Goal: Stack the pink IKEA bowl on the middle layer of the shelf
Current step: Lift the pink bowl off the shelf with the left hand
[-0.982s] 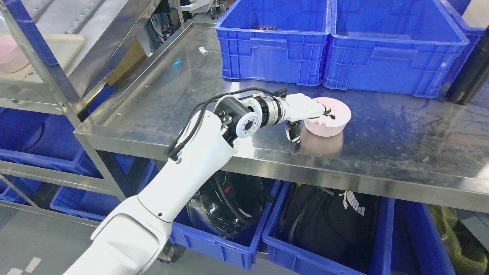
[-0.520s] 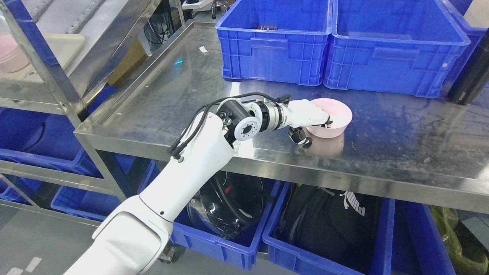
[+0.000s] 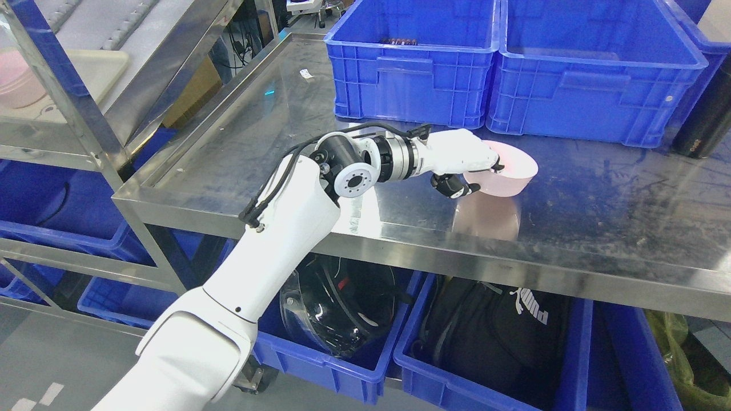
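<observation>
A: In the head view, what was held by the left hand [image 3: 465, 165]?

B: The pink bowl [image 3: 508, 174] was gripped at its near rim, the fingers hooked over the edge and the thumb pressed under the wall. The bowl was seen tilted and clear of the bench [image 3: 274, 142], its reflection lying below it on the steel.

A: And where was the bowl placed, relative to the bench?

B: Above the bench's front part, just before the two blue crates [image 3: 411, 57] set along its far side. The shelf [image 3: 85, 114] was seen well to the left of the bench, with something pink on its middle layer, too cut off to be identified. The right hand was not shown.

A: Which step was judged to be in hand?

B: The lift. A carry leftward to the shelf would be called for next, the bowl being levelled and kept clear of the shelf's steel uprights.
</observation>
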